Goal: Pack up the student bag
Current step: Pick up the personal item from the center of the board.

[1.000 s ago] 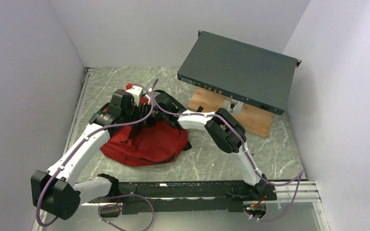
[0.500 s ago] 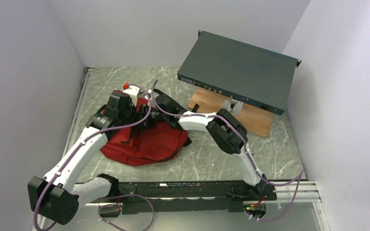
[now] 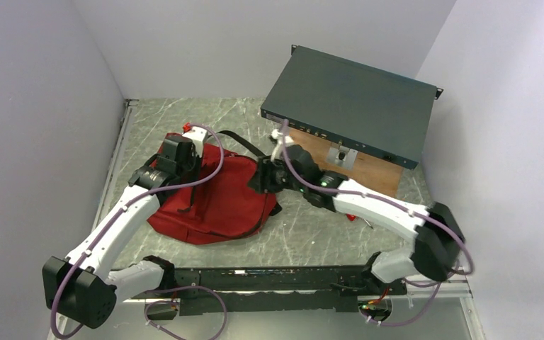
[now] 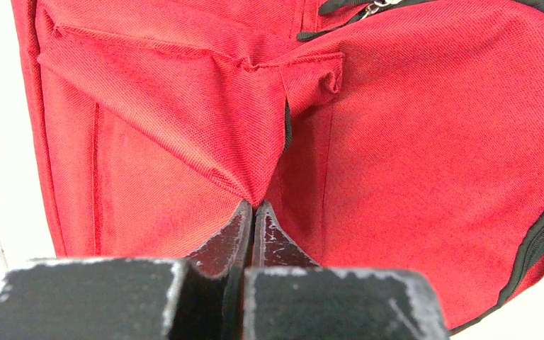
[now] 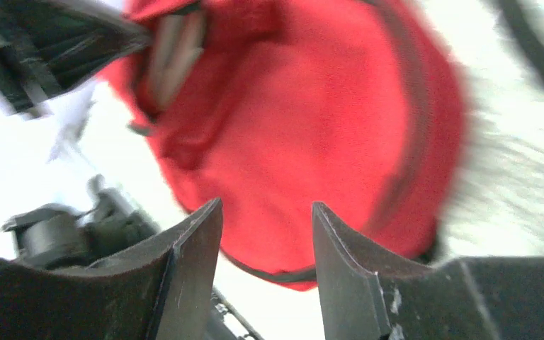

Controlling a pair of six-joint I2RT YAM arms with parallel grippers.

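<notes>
The student bag [image 3: 216, 205] is a dark red backpack with black straps, lying on the table left of centre. My left gripper [image 3: 184, 161] is at the bag's far left part. In the left wrist view it [image 4: 255, 204] is shut on a pinched fold of the bag's red fabric [image 4: 397, 142] beside a pocket edge. My right gripper [image 3: 262, 177] is at the bag's right edge. In the right wrist view it [image 5: 265, 209] is open and empty, with the blurred bag [image 5: 312, 120] beyond its fingers.
A flat dark teal metal box [image 3: 350, 103] stands tilted at the back right over a wooden board [image 3: 375, 173]. A small red item [image 3: 354, 214] shows under the right forearm. A black strap [image 3: 244, 145] trails behind the bag. Walls close in on left and right.
The right arm has swung out to the right, and its gripper has drawn back from over the bag to the bag's right edge. The left gripper stays shut on the bag.
</notes>
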